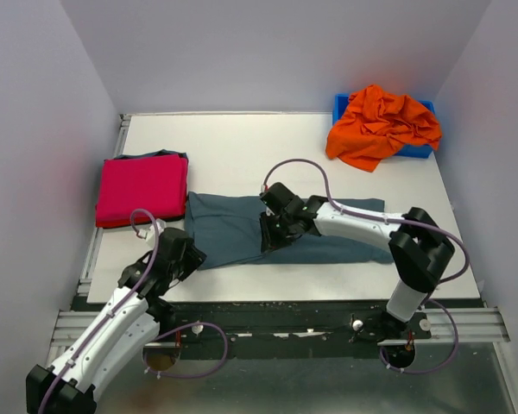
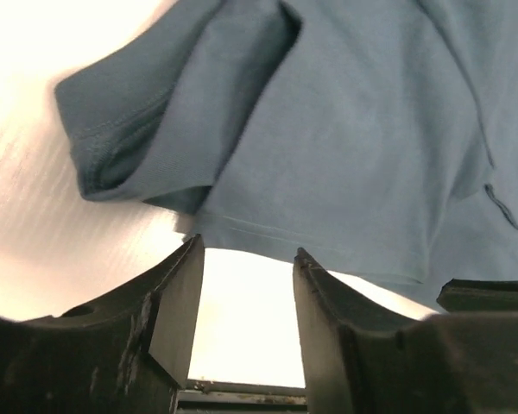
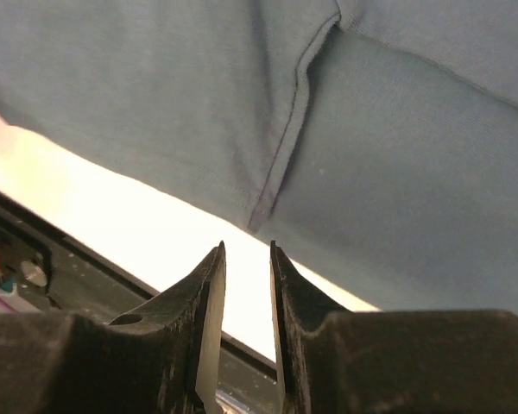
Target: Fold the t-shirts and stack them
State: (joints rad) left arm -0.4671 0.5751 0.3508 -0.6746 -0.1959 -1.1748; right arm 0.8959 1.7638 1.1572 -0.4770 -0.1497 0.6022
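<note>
At the near edge of the tabletop (image 1: 242, 147), the left arm (image 1: 112, 319) hung low just off the near-left corner of the grey-blue shirt (image 1: 233, 228). Its jaws stood about half open with nothing between them, and a tucked sleeve (image 2: 147, 129) and the hem lay just beyond their tips. The right arm (image 1: 354, 220) reached over the middle of the same shirt, its jaws parted only a little and likewise empty, just short of the near hem.

The shirt lay flat as a long band across the near middle, so the lengthwise fold looked done and the crosswise fold was probably next. To do it well, each pair of jaws should open wide enough to pinch every layer at the hem. The two arms should then lift together and lay one end square over the other, so that the sleeve stays tucked.

Farther off at the left sat the magenta shirt (image 1: 142, 190), folded, with a darker edge showing under it; that was the likely stack. At the far right the orange shirt (image 1: 382, 125) lay crumpled in a blue bin (image 1: 339, 105).

No brand, label or writing could be read anywhere.
</note>
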